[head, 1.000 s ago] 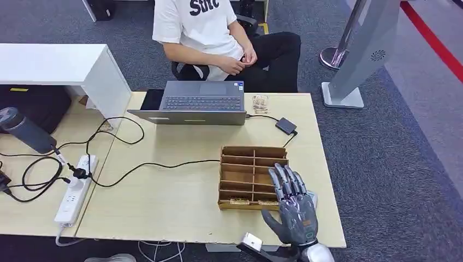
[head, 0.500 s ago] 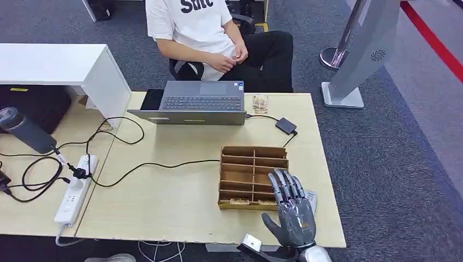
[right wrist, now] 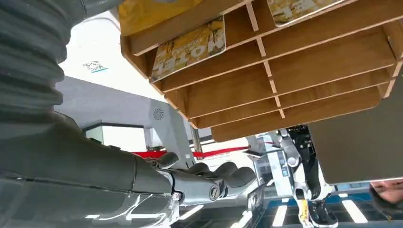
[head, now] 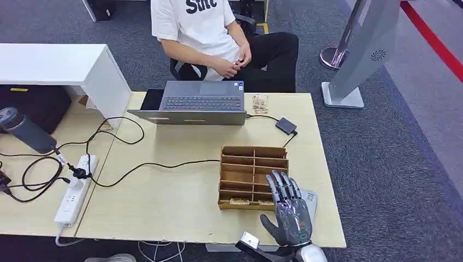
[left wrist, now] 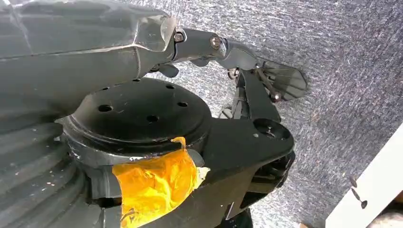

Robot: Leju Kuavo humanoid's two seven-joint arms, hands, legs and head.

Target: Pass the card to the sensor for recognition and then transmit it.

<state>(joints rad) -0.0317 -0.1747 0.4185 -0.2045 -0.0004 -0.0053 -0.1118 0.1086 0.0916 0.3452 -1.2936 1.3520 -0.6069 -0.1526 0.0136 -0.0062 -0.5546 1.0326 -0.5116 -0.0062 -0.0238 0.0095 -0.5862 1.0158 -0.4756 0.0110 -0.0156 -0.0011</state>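
The right hand [head: 289, 210], fingers spread and holding nothing, hovers at the near right corner of the wooden box [head: 253, 176], right above the cards [head: 266, 202] standing upright in its near row.

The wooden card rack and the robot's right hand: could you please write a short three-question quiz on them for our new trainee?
1. True or false: the right hand is holding a card.
2. Which row of the wooden card rack holds the cards? A) the row nearest the robot B) the row nearest the laptop C) the middle row
3. Fill in: a black cable runs from the laptop to the small dark ____ on the table.

Key:
1. False; its fingers are spread over the rack's near right corner and hold nothing.
2. A
3. Sensor box, judging by the task.
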